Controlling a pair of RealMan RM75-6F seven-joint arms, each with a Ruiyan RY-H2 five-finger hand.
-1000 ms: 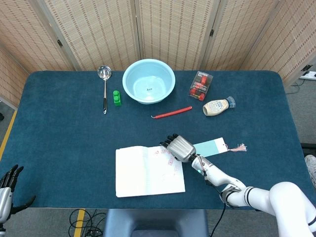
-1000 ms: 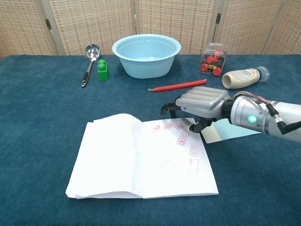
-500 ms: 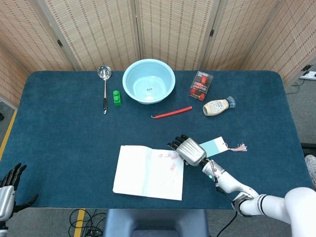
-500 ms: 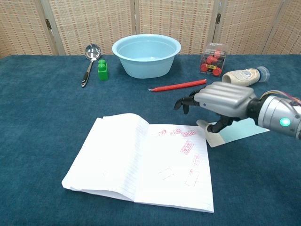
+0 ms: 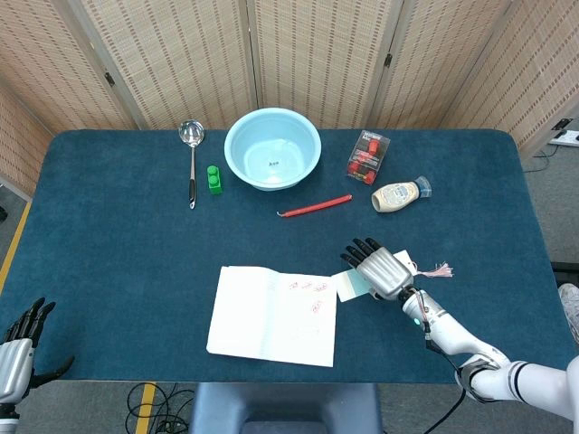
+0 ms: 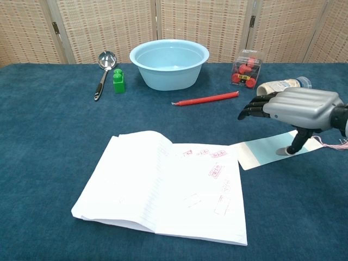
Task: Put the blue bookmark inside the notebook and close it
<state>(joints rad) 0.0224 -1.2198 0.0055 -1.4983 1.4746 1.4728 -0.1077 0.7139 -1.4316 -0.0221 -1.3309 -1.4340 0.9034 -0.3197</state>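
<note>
Woven cane screens stand behind a table (image 5: 109, 235) covered in dark blue, felt-like cloth. On it, the flat pale-blue paper bookmark (image 6: 266, 151) lies just right of the open notebook (image 6: 163, 187), its near end touching or nearly touching the page edge; a pinkish tassel (image 5: 437, 269) trails from its far end. The right hand (image 6: 296, 109), smooth grey metal with dark fingertips, hovers palm-down over the bookmark with fingers spread and holding nothing; its thumb tip reaches down to the strip. The notebook's lined white pages carry red stamps. The left hand (image 5: 20, 342) hangs at the table's near left corner, fingers apart and empty. Farther back sit a glossy light-blue bowl (image 5: 272, 148), a steel ladle (image 5: 191, 158) and a red candle (image 5: 314, 206).
</note>
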